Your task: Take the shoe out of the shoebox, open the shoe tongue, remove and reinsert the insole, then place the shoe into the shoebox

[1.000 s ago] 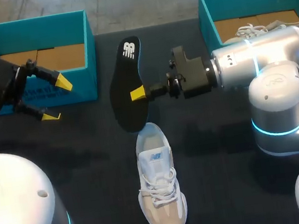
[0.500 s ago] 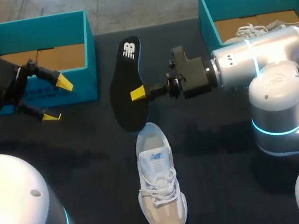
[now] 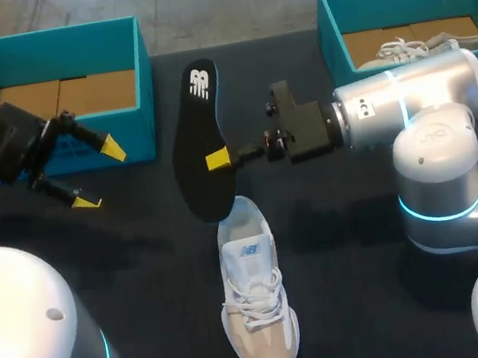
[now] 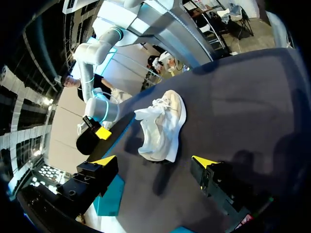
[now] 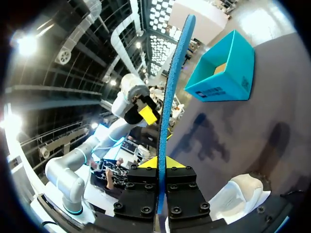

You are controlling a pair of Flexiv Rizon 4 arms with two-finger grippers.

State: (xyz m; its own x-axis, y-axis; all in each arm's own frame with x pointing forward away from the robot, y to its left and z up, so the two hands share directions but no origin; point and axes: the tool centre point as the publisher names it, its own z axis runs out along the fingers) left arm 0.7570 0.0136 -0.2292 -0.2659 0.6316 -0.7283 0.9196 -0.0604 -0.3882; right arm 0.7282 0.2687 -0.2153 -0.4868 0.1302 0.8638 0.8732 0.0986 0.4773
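Note:
A white and beige shoe lies on the dark table, heel toward the boxes. Just above its heel hangs a black insole, with my right gripper shut on its edge. In the right wrist view the insole shows edge-on as a thin blue strip clamped between the fingers of the right gripper, with the shoe below. My left gripper stands open in front of the left teal shoebox, holding nothing. Ahead of the left gripper, in its wrist view, lies the shoe.
A second teal shoebox at the back right holds another pale shoe. The left shoebox holds only brown cardboard. My arm bases crowd the table's lower corners.
My left gripper has moved down a little, still open. My right gripper has carried the insole slightly to the left.

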